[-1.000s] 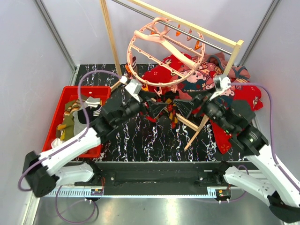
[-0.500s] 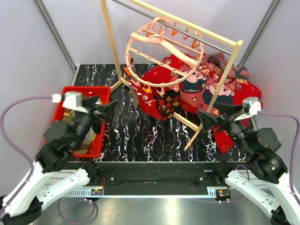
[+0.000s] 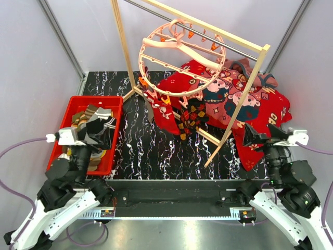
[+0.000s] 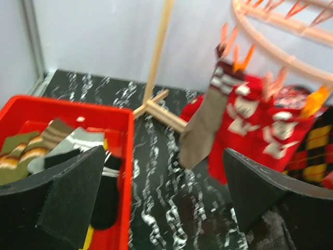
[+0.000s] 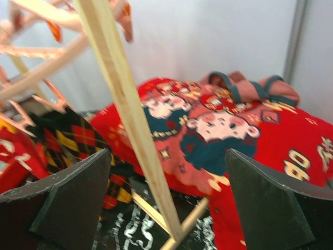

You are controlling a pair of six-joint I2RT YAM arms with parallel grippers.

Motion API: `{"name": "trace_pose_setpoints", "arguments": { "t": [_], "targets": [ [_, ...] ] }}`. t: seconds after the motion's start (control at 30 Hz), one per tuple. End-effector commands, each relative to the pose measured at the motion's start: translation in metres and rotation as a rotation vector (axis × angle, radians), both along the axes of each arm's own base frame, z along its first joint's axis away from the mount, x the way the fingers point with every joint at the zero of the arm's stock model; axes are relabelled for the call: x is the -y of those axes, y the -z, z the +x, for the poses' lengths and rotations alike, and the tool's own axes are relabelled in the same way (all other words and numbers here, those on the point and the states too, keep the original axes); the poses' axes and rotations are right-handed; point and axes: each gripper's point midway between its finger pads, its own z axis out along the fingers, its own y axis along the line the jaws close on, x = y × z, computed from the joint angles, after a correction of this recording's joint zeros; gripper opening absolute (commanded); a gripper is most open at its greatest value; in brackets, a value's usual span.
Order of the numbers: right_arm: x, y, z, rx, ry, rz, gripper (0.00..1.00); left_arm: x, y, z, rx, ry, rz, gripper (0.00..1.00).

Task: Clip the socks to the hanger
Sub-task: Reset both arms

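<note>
The salmon-pink ring hanger (image 3: 179,54) hangs from the rack bar, and three socks are clipped along its near rim. They are a grey-taupe sock (image 3: 149,110), a red sock with white pattern (image 3: 165,113) and a dark argyle sock (image 3: 191,117). My left gripper (image 3: 101,133) is open and empty above the red bin, well away from the hanger. The left wrist view shows the grey sock (image 4: 200,130) dangling ahead of its wide-apart fingers (image 4: 67,200). My right gripper (image 3: 258,134) is open and empty at the near right, facing the rack post and the red cloth.
A red bin (image 3: 66,122) at the left holds several loose olive, striped and dark socks (image 4: 52,148). The pale wooden rack frame (image 3: 237,112) crosses in front of the right gripper (image 5: 130,114). A big red cartoon-printed cloth (image 3: 250,104) lies at the back right.
Both arms have pulled back from the hanger to the near corners. The left gripper has opened wider. The argyle sock now hangs free from its clips, and the ring has swung slightly.
</note>
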Motion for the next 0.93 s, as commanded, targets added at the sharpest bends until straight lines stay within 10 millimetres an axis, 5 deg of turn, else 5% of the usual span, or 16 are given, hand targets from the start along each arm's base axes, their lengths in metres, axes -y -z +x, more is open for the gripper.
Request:
{"name": "trace_pose_setpoints", "arguments": {
  "t": [0.0, 0.4, 0.9],
  "targets": [
    [0.014, 0.026, 0.01, -0.048, 0.119, -0.075, 1.0, -0.008, 0.011, 0.007, 0.007, -0.072, 0.027, 0.99],
    [0.026, 0.041, 0.013, -0.035, 0.202, -0.036, 1.0, -0.017, 0.022, 0.016, -0.024, -0.16, 0.109, 0.99],
    [0.016, 0.047, 0.021, -0.059, 0.178, -0.077, 1.0, -0.014, 0.021, 0.025, -0.014, -0.149, 0.103, 0.99]
  ]
}}
